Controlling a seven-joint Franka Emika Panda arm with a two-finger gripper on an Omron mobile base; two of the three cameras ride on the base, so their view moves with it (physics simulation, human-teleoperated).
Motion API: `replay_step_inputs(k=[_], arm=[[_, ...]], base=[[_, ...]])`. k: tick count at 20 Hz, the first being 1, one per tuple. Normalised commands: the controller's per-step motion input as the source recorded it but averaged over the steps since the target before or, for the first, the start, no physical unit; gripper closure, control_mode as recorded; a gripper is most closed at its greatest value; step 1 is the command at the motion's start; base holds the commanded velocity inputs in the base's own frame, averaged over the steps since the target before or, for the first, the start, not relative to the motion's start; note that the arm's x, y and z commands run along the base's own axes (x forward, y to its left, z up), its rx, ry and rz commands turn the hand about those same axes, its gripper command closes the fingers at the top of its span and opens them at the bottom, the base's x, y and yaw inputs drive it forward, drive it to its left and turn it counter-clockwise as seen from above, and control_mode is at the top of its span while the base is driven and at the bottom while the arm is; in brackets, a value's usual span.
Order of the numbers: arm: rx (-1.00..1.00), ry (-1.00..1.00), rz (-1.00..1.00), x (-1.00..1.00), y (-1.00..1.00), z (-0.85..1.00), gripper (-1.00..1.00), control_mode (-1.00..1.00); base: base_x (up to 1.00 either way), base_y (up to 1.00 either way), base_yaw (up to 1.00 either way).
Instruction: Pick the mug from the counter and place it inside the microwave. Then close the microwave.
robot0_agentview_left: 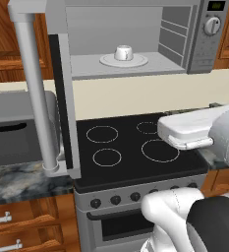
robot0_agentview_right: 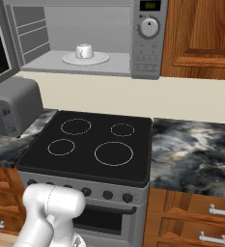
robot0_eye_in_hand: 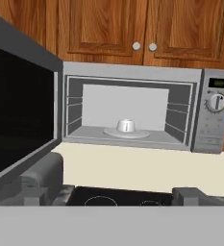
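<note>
- Mug (robot0_agentview_left: 124, 52): the white mug already sits on the round white plate (robot0_agentview_left: 107, 61) inside the microwave (robot0_agentview_right: 150, 53), so the placing looks done and the closing is what remains.
- At far left, the microwave door (robot0_agentview_left: 59, 93) stands swung wide open, its long bar handle (robot0_agentview_left: 35, 93) running upright and its dark glass turned toward the cavity. In the hand view the door (robot0_eye_in_hand: 22, 115) takes up the left side, edge-on to the opening.
- Below it on the left, a dark-grey slotted box (robot0_agentview_right: 12, 108) rests on the counter (robot0_agentview_right: 196, 144) beside the black stove top (robot0_agentview_right: 90, 144).
- In the middle, the cavity faces the hand squarely, with the mug (robot0_eye_in_hand: 125, 126) straight ahead and well apart from the jaws.
- The gripper (robot0_eye_in_hand: 111, 196) has its jaws spread wide and holds nothing; the two finger tips (robot0_eye_in_hand: 31, 194) rise far apart at the bottom of the hand view.
- Judgement: the coming move turns on the door lying to the left of the jaws, so the hand would need to get behind its outer face and push it rightward toward the control panel (robot0_agentview_left: 212, 29).
</note>
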Motion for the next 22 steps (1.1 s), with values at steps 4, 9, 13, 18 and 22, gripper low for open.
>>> replay_step_inputs(k=[4, 9, 13, 18, 22], arm=[[0.00, -0.18, 0.00, -0.99, 0.06, 0.11, -1.00, -1.00], [0.00, -0.09, -0.06, -0.86, 0.01, 0.06, -1.00, -1.00], [0.00, -0.03, -0.13, -0.72, 0.02, 0.00, -1.00, -1.00], [0.00, 0.00, -0.24, -0.50, 0.24, -0.06, -1.00, -1.00], [0.00, 0.00, -0.31, -0.26, 0.54, -0.19, -1.00, -1.00]], base=[[0.00, 0.00, 0.00], [0.00, 0.00, 0.00], [0.00, 0.00, 0.00], [0.00, 0.00, 0.00], [0.00, 0.00, 0.00]])
